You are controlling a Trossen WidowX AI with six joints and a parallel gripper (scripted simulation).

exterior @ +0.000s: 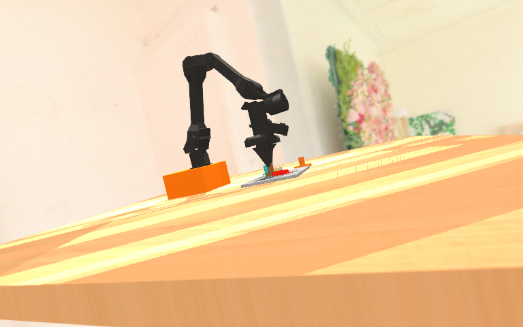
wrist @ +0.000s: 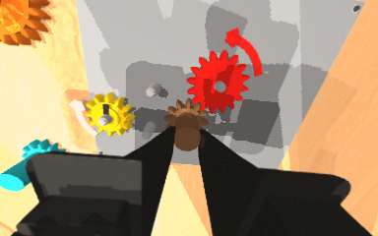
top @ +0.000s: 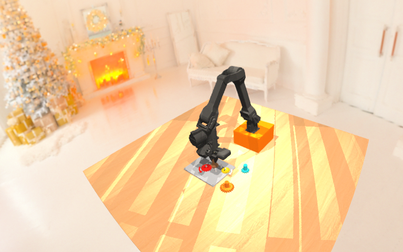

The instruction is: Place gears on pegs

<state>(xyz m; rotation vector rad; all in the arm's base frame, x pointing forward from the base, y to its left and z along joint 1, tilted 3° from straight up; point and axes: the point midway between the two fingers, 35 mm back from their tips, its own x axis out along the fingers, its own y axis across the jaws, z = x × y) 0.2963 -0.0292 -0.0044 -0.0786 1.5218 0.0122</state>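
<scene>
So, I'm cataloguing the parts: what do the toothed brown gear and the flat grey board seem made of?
Toothed brown gear: perhaps matte plastic, evenly coloured without gloss.
Flat grey board: possibly painted metal or plastic; smooth, plain grey, no grain.

Arm [top: 219, 97] [exterior: 196, 96]: matte black to charcoal throughout, faint grey sheen on faceted edges. Long angular links, chunky joints, rounded elbow. Fat, short cylinder at the wrist [top: 198, 138] [exterior: 276, 102]. Gripper [top: 214, 161] [exterior: 270, 165] [wrist: 186, 133] black too; carriers broad, with rounded corners and a greyer flat face; fingers taper to narrow tips. Foot dark, chunky, on a boxy orange base. Cables, screws, markings: too small to tell.
</scene>
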